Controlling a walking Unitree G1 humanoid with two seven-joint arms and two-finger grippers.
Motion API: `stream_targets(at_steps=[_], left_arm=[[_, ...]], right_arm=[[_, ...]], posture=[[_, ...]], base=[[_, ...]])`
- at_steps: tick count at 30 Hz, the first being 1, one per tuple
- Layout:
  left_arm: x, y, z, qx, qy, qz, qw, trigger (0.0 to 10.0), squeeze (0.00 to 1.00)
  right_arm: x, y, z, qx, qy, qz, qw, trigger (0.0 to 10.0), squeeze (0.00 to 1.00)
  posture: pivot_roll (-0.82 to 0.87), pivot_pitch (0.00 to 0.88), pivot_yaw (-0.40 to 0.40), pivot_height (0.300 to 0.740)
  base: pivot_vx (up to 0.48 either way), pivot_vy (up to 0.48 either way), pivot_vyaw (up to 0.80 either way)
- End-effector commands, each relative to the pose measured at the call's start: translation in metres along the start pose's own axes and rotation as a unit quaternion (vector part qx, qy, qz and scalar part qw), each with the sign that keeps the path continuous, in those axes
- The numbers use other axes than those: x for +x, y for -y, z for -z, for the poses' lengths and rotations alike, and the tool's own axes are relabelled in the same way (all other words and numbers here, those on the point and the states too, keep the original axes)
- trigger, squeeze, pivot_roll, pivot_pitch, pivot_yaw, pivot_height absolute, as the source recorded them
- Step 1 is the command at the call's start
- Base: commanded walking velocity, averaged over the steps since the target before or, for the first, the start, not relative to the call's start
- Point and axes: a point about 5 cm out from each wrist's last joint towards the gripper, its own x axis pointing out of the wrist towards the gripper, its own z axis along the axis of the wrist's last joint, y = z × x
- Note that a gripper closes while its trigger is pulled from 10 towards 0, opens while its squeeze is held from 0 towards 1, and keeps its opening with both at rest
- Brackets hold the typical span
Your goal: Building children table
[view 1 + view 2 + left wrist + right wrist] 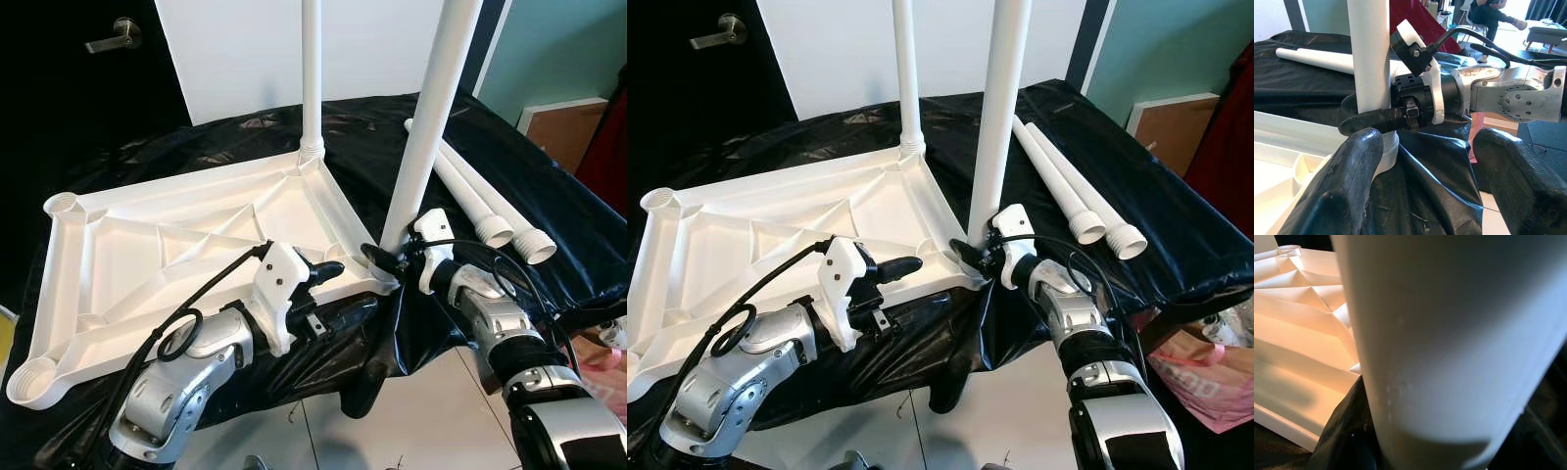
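Left eye view shows a white plastic tabletop point(196, 245) lying upside down on a desk point(549, 196) covered with black plastic sheet point(392, 333). One white leg point(313, 78) stands upright in the far corner socket of the tabletop. A second leg point(431, 127) stands in the near corner socket, tilted a little. The right tool point(384, 257) is closed around the bottom of this second leg, just above the socket; in the left wrist view one black finger point(1371, 120) wraps the front of the leg. The right wrist view is very close to the leg, with the ribbed underside of the tabletop beside it. The left tool point(328, 274) is open and holds nothing; it hovers over the near edge of the tabletop, near the second leg, and points toward it. Two loose legs point(490, 211) lie side by side on the desk, to the right of the tabletop. Behind the desk is a dark door with a handle point(113, 37).
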Motion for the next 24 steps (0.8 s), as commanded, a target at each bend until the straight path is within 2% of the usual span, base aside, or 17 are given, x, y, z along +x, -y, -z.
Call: stream_targets(at_steps=[1,7,14,17,19,20,22,24], left_arm=[[0.001,0.002,0.001,0.0,-0.004,0.015,1.0,10.0,0.0],[0.0,0.003,0.002,-0.001,-0.005,0.014,1.0,10.0,0.0],[-0.003,0.005,0.003,-0.004,-0.008,0.012,1.0,10.0,0.0],[-0.003,0.006,0.004,-0.006,-0.009,0.012,1.0,10.0,0.0],[-0.003,0.006,0.004,-0.007,-0.009,0.012,1.0,10.0,0.0],[-0.003,0.006,0.004,-0.008,-0.009,0.011,1.0,10.0,0.0],[-0.003,0.006,0.004,-0.008,-0.009,0.011,1.0,10.0,0.0],[-0.003,0.006,0.004,-0.009,-0.009,0.012,1.0,10.0,0.0]], right_arm=[[-0.004,0.001,0.013,0.021,-0.022,0.027,0.999,10.0,0.0],[-0.003,0.004,0.012,0.021,-0.009,0.12,0.993,10.0,0.0],[-0.005,-0.005,0.015,0.04,-0.003,0.182,0.982,10.0,0.0],[-0.006,-0.01,0.018,0.056,-0.008,0.241,0.969,10.0,0.0],[-0.006,-0.011,0.019,0.058,-0.009,0.253,0.966,10.0,0.0],[-0.006,-0.018,0.019,0.063,-0.011,0.285,0.956,10.0,0.0],[-0.006,-0.018,0.019,0.063,-0.011,0.285,0.956,10.0,0.0],[-0.006,-0.026,0.022,0.073,-0.023,0.35,0.934,10.0,0.0]], posture=[[-0.02,0.004,-0.003,0.74],[-0.01,0.004,-0.011,0.74],[-0.01,0.013,-0.015,0.74],[-0.01,0.017,-0.017,0.74],[-0.01,0.017,-0.017,0.74],[-0.01,0.022,-0.018,0.74],[-0.01,0.022,-0.018,0.74],[-0.01,0.027,-0.021,0.74]], base=[[0.0,0.0,0.0],[0.0,0.0,0.0],[0.0,0.0,0.0],[0.0,0.0,0.0],[0.0,0.0,0.0],[0.0,0.0,0.0],[0.0,0.0,0.0],[0.0,0.0,0.0]])
